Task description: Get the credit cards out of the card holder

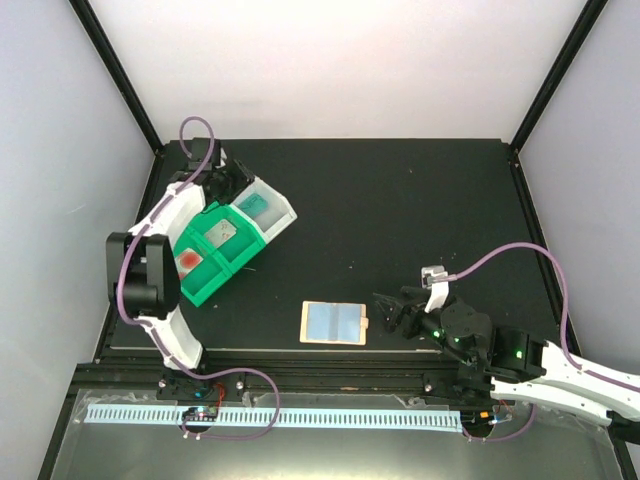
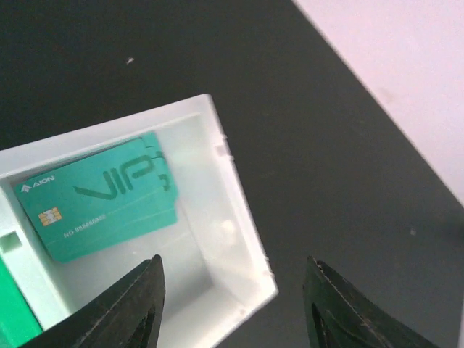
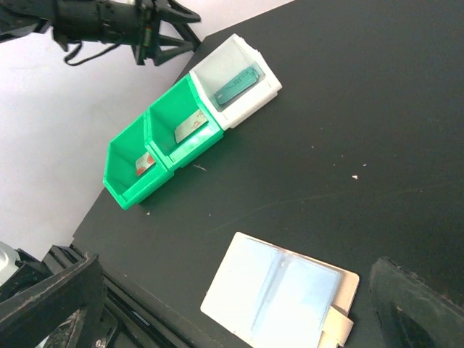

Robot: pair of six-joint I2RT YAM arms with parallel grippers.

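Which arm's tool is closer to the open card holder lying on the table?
Right. The right tool sits just to the right of the card holder; the left tool is far off at the back left, over the white bin.

The card holder [image 1: 335, 323] lies open and flat on the table [image 1: 420, 220], pale blue panels up, tan rim showing. Teal cards [image 2: 101, 196] lie stacked in the white bin [image 2: 232, 210]. A pale card [image 1: 222, 234] and a red-blotched card [image 1: 189, 261] lie in separate green bins [image 1: 212, 284].
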